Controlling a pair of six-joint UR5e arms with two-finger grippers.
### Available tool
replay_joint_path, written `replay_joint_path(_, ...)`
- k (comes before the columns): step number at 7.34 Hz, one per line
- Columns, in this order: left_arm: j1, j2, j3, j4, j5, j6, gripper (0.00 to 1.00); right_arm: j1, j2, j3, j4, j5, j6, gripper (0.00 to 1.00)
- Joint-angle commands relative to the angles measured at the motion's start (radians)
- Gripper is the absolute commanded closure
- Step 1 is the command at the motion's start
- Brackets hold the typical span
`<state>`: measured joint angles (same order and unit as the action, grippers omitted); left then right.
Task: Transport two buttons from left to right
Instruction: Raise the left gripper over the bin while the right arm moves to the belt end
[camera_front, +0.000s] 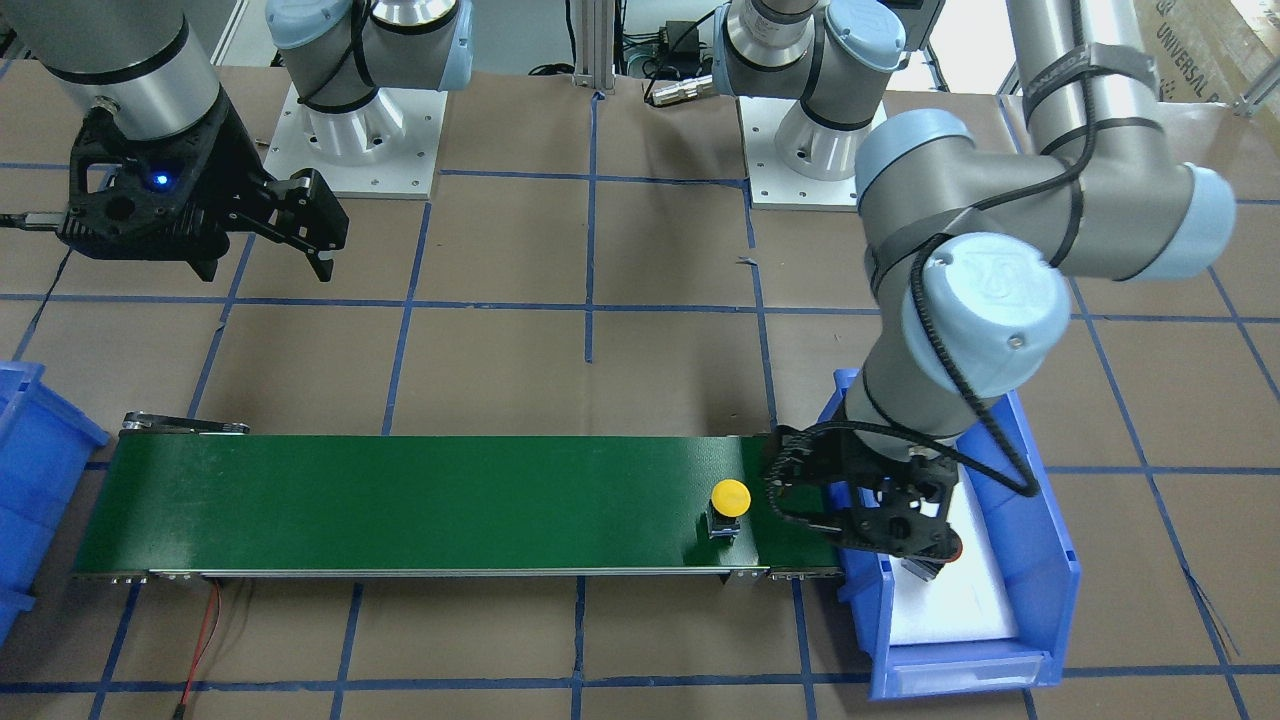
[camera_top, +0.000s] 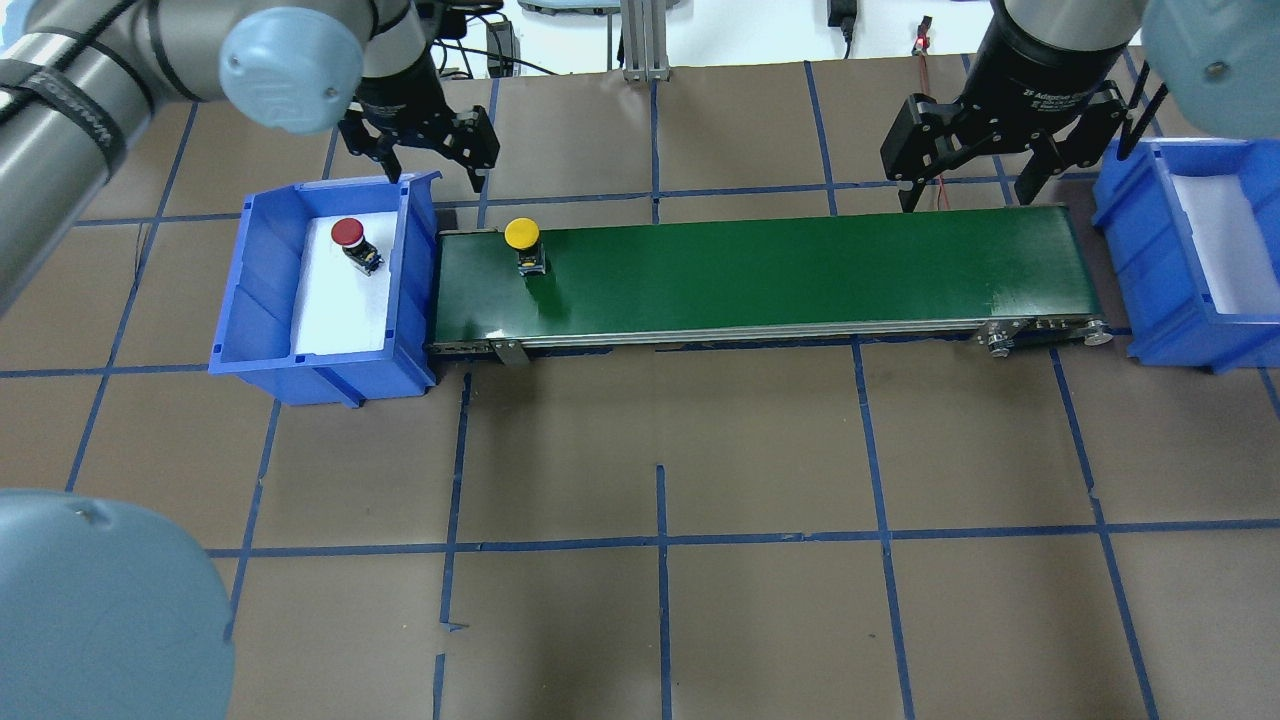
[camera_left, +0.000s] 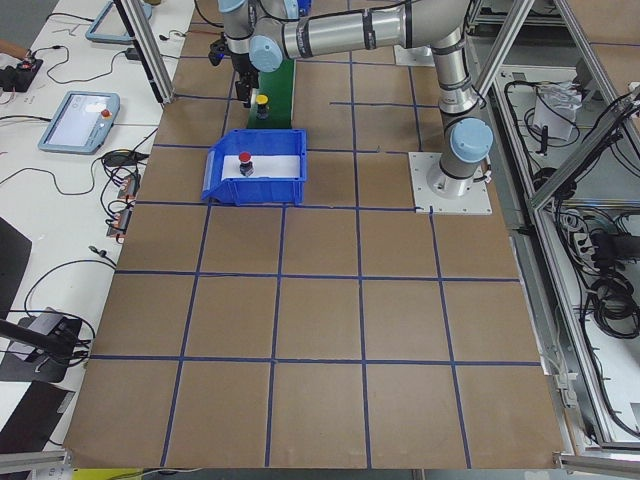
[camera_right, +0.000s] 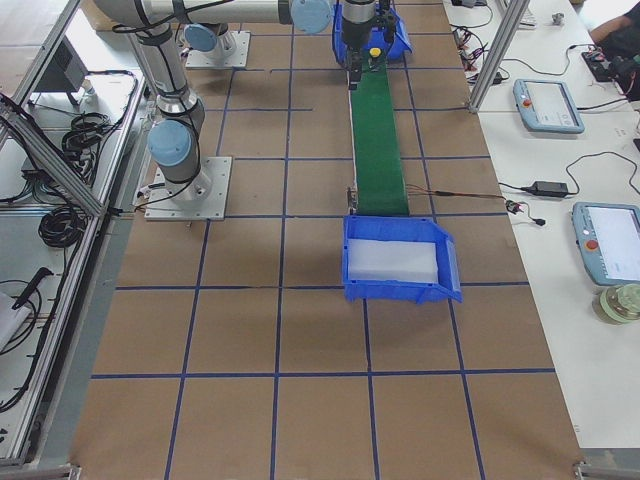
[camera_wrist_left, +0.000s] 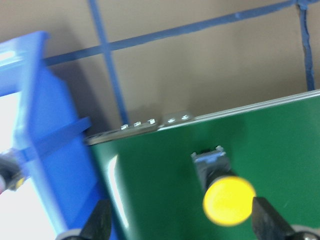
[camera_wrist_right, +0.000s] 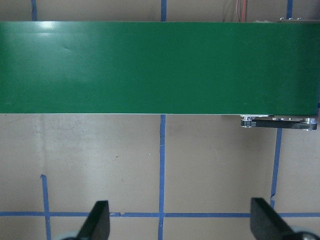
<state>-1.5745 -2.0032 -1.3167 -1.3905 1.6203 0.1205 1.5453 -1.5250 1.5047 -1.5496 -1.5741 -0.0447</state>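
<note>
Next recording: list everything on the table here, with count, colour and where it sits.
yellow button: 1, yellow cap, on the belt near its left end
red button: 1, red cap, in the left bin
conveyor belt: 1, green, between the bins
left bin: 1, blue, white liner, at the belt's left end
right bin: 1, blue, white liner, at the belt's right end
table: 1, brown, blue tape grid
left gripper: 1, black, open, above the yellow button
right gripper: 1, black, open, near the belt's right end
</note>
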Motion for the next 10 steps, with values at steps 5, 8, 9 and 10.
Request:
replay_joint_path(5, 0.220, -0.103, -0.033, 0.177, 0.018, -0.031, 0.00, -0.022, 0.009, -0.014, 0.031, -0.009, -0.180, 0.01)
replay_joint_path(8, 0.191, -0.118, -0.062, 0.186, 0.016, -0.359, 0.00, -0.021, 0.008, 0.005, 0.019, -0.029, -0.387, 0.00)
replay_joint_path(9, 0.195, -0.120, -0.087, 0.211, 0.013, -0.445, 0.00, -0.019, 0.008, 0.006, 0.014, -0.079, -0.493, 0.00)
replay_joint_path(10, 0.194, -0.123, -0.096, 0.249, 0.006, -0.467, 0.00, -0.021, 0.009, 0.006, 0.008, -0.080, -0.520, 0.01)
